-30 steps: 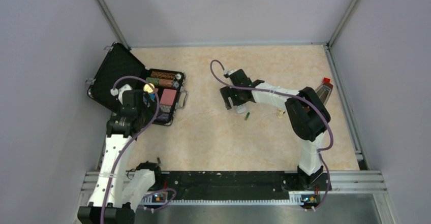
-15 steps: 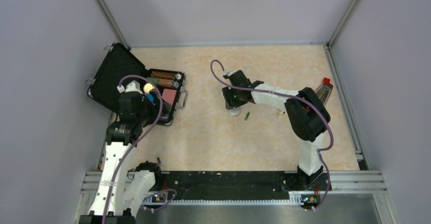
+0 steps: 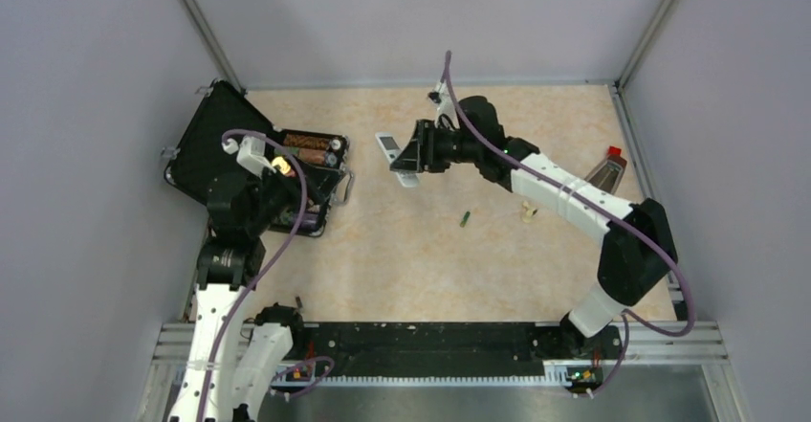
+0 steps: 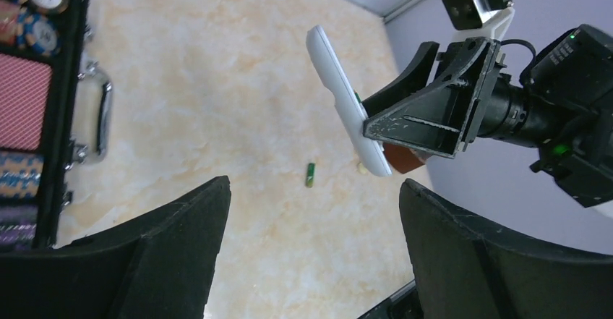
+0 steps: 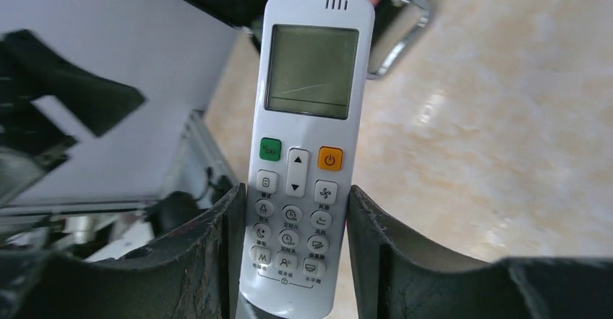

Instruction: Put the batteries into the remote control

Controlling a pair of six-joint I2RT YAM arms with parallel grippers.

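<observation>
Right claw [image 5: 293, 221] clamped on the remote control [image 5: 311, 80], held above the far middle of the tabletop [image 3: 402, 269].

The jaws pinch only the lower button end, one finger on each long side, so most of the slab sticks out unsupported. I judge it could pivot or slide if anything presses on the free end. The button face looks into the right wrist view, and the back, where the cells would go, is not shown, so whether it is uncovered cannot be told. The green battery [image 3: 465, 218] lies on the tabletop near its centre, apart from the remote. It is round and may roll away when nudged. The darker one I cannot pick out. The left claw [image 4: 314, 210] hangs spread and empty by the black case [image 3: 206, 144] at the left edge. Reaching across risks striking the right arm.
</observation>
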